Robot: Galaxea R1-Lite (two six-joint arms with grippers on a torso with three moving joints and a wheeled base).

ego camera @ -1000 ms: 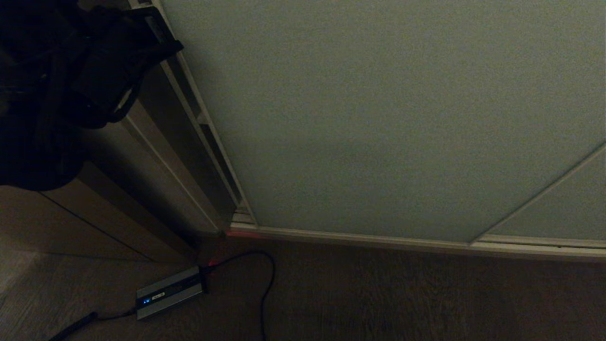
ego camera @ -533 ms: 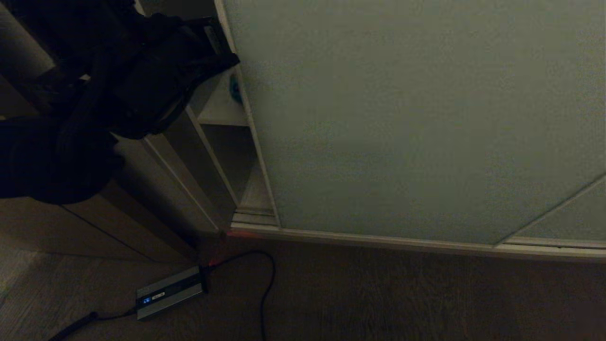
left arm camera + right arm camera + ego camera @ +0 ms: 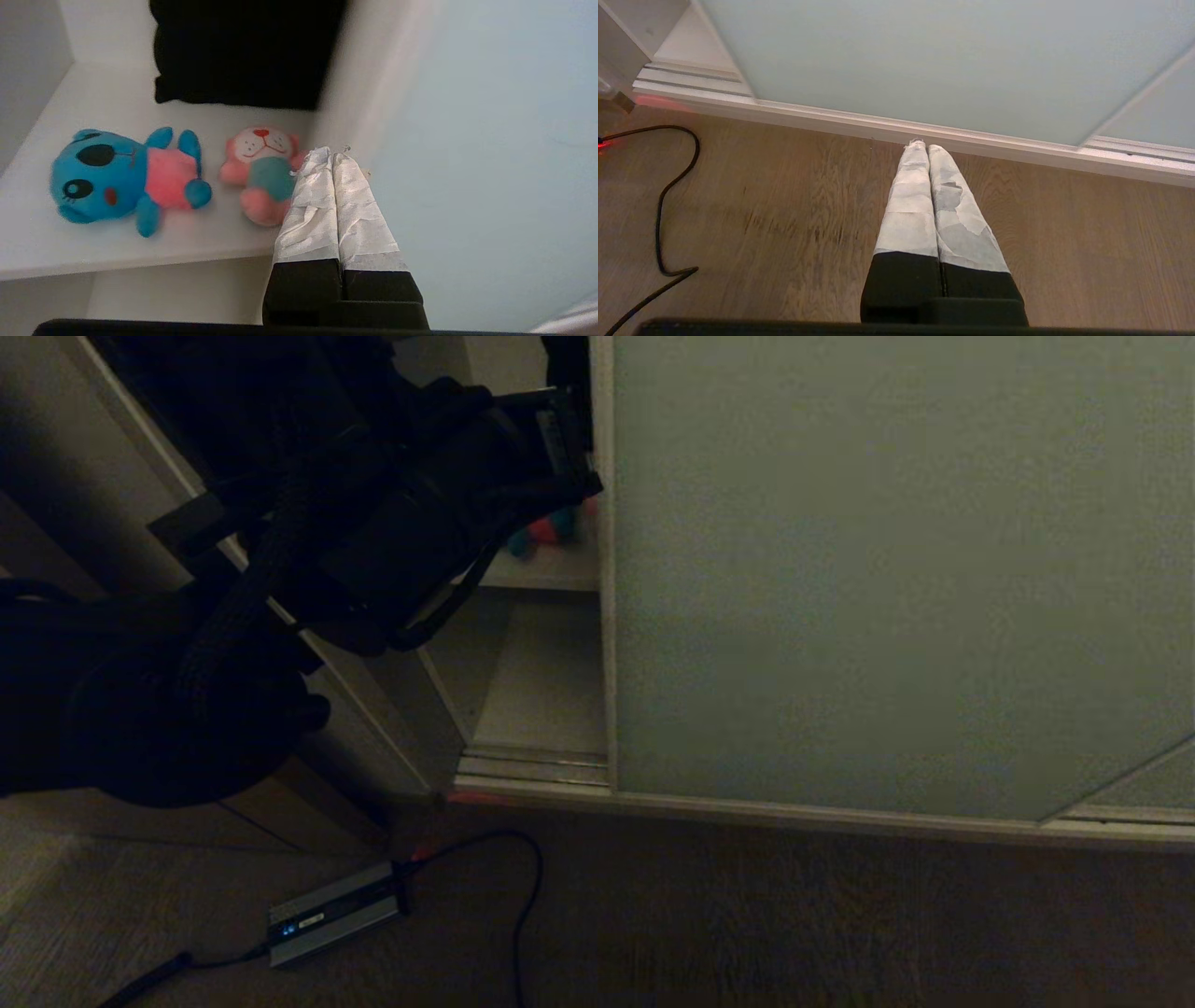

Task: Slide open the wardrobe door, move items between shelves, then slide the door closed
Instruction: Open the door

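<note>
Wardrobe door (image 3: 887, 579) partly slid open, its edge right beside left gripper (image 3: 332, 154), fingers together, nothing held. On shelf (image 3: 93, 247), far from gripper: blue toy (image 3: 121, 179); nearer, just beside gripper tips, pink toy (image 3: 259, 175); dark cloth (image 3: 243, 51) behind. Right gripper (image 3: 924, 148) together, over floor (image 3: 784, 210).

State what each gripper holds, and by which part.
Nothing. The left gripper is shut empty against the sliding wardrobe door edge; the right gripper is shut empty.

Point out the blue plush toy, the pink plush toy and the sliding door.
blue plush toy (image 3: 100, 179): left wrist view, its face.
pink plush toy (image 3: 264, 175): left wrist view, its teal shirt.
sliding door (image 3: 887, 579): head view, panel middle.
</note>
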